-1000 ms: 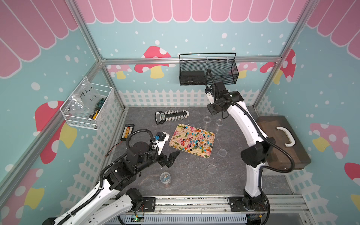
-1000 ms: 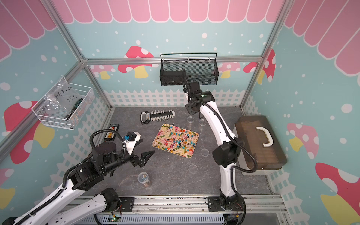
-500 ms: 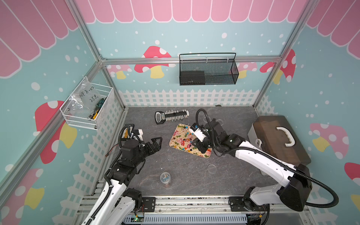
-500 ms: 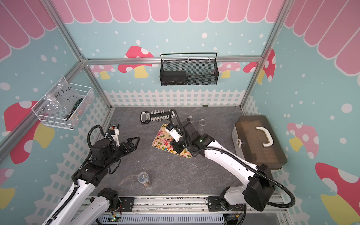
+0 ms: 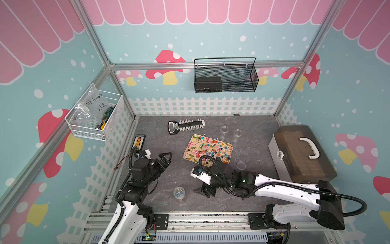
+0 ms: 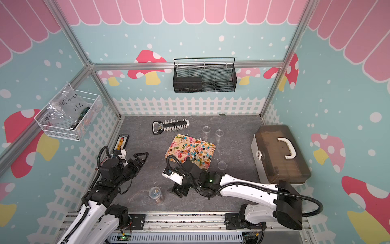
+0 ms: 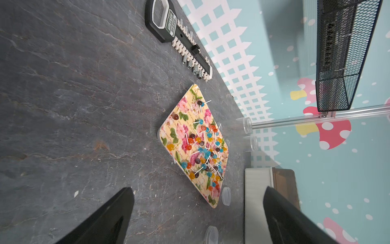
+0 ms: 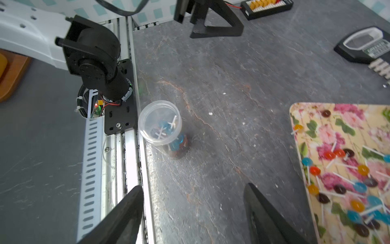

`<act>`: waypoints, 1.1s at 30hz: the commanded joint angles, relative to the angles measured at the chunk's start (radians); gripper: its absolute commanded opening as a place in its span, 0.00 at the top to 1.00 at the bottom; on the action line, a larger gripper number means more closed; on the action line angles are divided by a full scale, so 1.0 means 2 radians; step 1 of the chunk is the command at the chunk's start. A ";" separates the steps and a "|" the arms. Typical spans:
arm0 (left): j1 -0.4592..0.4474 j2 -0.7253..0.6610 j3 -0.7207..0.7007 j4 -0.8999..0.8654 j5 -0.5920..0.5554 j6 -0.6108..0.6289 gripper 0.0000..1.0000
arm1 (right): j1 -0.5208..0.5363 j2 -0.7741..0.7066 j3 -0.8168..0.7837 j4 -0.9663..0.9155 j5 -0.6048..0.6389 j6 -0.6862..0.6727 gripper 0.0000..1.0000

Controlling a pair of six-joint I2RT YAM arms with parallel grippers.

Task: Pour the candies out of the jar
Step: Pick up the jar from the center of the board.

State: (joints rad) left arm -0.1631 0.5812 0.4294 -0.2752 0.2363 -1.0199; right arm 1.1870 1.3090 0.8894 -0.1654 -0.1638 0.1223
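A small clear jar (image 5: 179,192) (image 6: 155,194) stands upright and lidless near the table's front edge, holding a few candies (image 8: 168,128) with blue heads and white sticks. Many more candies (image 5: 213,147) lie spread on the floral tray (image 5: 191,147) (image 7: 183,118) mid-table. My right gripper (image 5: 203,191) (image 6: 178,191) (image 8: 193,186) is raised just right of the jar, open and empty, a short gap away. Left of the tray, my left gripper (image 5: 165,157) (image 6: 141,157) (image 7: 198,187) is raised, wide open and empty, facing the tray.
Two empty clear jars (image 5: 224,129) and loose lids (image 5: 240,165) sit right of the tray. A brown toolbox (image 5: 301,154) fills the right side. A socket holder (image 5: 185,126) lies at the back, a small black case (image 5: 139,142) at the left. Wire baskets hang on the walls.
My right arm swung from the back wall over the tray down to the front beside the jar, and its jaws opened. The left arm drew back to the left.
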 commanded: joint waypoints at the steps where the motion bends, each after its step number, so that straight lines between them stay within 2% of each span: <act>1: 0.004 -0.012 -0.005 0.009 -0.008 -0.024 0.01 | 0.021 0.039 0.021 0.027 0.011 0.001 0.25; 9: 0.003 -0.012 -0.011 0.006 -0.009 -0.024 0.01 | 0.057 0.109 0.060 0.038 0.023 -0.017 0.18; 15: 0.003 -0.013 -0.012 0.007 -0.005 -0.023 0.01 | 0.060 0.156 0.088 0.053 0.013 -0.019 0.13; 21: 0.003 -0.015 -0.014 0.007 -0.002 -0.023 0.01 | 0.060 0.206 0.127 0.056 0.009 -0.018 0.13; 28: 0.003 -0.019 -0.014 0.008 -0.004 -0.023 0.01 | 0.060 0.222 0.131 0.058 0.008 -0.010 0.28; 33: 0.004 -0.020 -0.012 0.010 -0.006 -0.024 0.01 | 0.058 0.215 0.120 0.057 0.020 -0.005 0.45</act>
State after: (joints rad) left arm -0.1627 0.5503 0.4099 -0.2710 0.2356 -1.0485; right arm 1.3025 1.7477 1.1385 -0.0570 -0.1310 0.1101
